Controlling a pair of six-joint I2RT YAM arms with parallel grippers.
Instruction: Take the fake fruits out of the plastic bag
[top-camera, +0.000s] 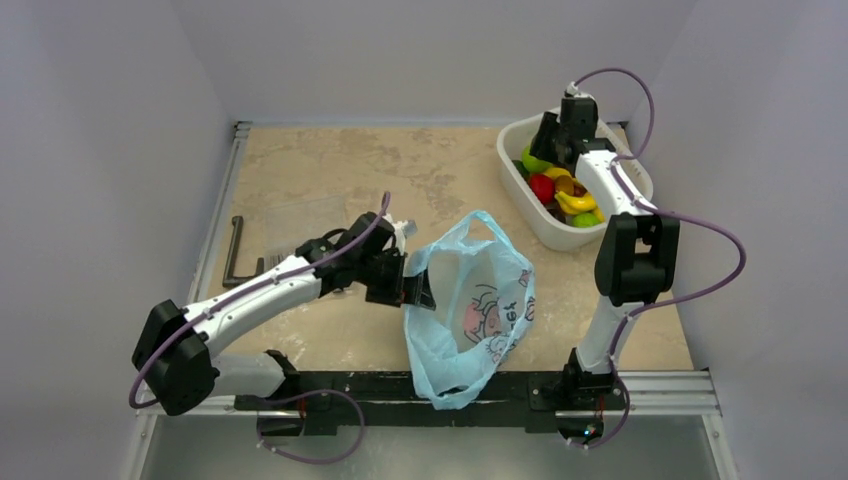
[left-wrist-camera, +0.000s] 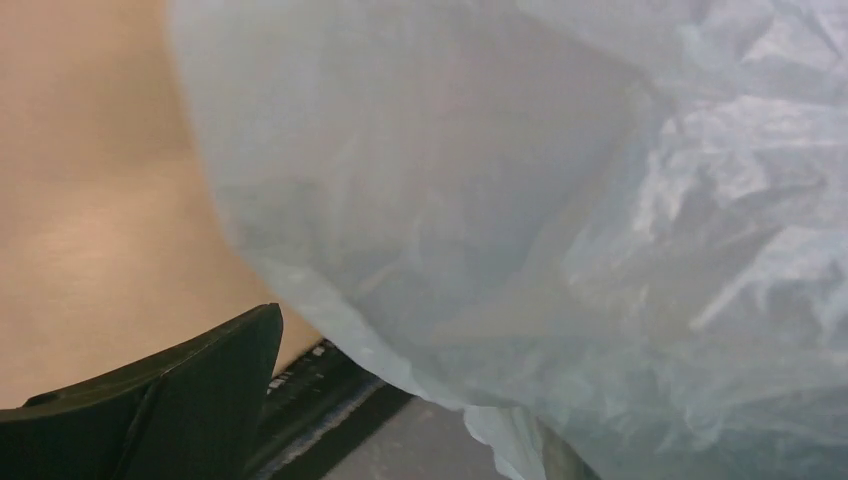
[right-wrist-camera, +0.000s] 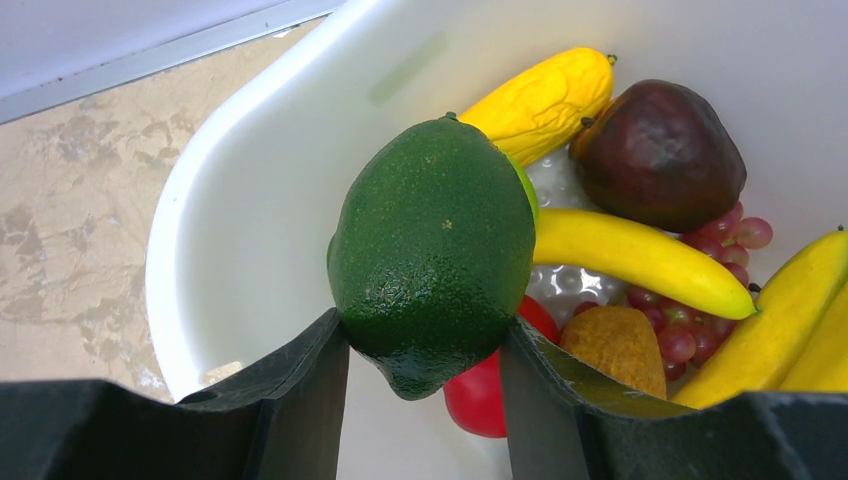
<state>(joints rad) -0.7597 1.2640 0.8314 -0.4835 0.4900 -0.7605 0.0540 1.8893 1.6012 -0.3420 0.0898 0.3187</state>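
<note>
Right gripper (right-wrist-camera: 420, 345) around one green fruit (right-wrist-camera: 432, 250)

Bright, even light; plastic bag (left-wrist-camera: 520, 200) blurry in L wrist view.

My left end effector (top-camera: 418, 288) sits at the left edge of the light-blue plastic bag (top-camera: 475, 320), crumpled on the tabletop (top-camera: 430, 170) near the arm bases (top-camera: 420, 395). My right end effector (top-camera: 550, 145) hangs over the white basket (top-camera: 555, 235) of fruits (top-camera: 541, 187) far right, a green fruit (top-camera: 531, 160) at its tip.
</note>
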